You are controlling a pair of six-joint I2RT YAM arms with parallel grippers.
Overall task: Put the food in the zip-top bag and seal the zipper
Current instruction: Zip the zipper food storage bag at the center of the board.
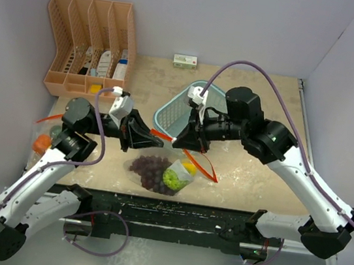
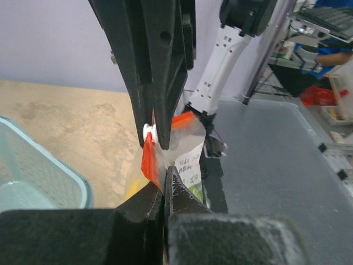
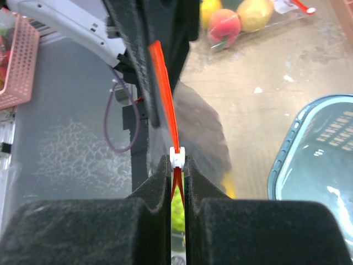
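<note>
STEP: sealing, by appearance | BAG: zip-top bag [image 1: 134, 166] held above worktop [image 1: 262, 138], grapes [image 1: 148, 166] and green-yellow fruit [image 1: 177, 176] inside | LEFT: left claw [image 1: 160, 142] pinched tight on zipper [image 3: 164, 94] end | RIGHT: right claw [image 3: 176, 165] clamped at white slider [image 3: 176, 157] (strip taut between) | NEXT: likely slide along strip, left anchoring.

Robotics lab, plain booth walls [image 1: 180, 14], cluttered equipment racks [image 2: 325, 19] behind

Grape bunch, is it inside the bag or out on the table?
Inside: the grape bunch shows through the clear zip-top bag, whose plastic edge surrounds it.
</note>
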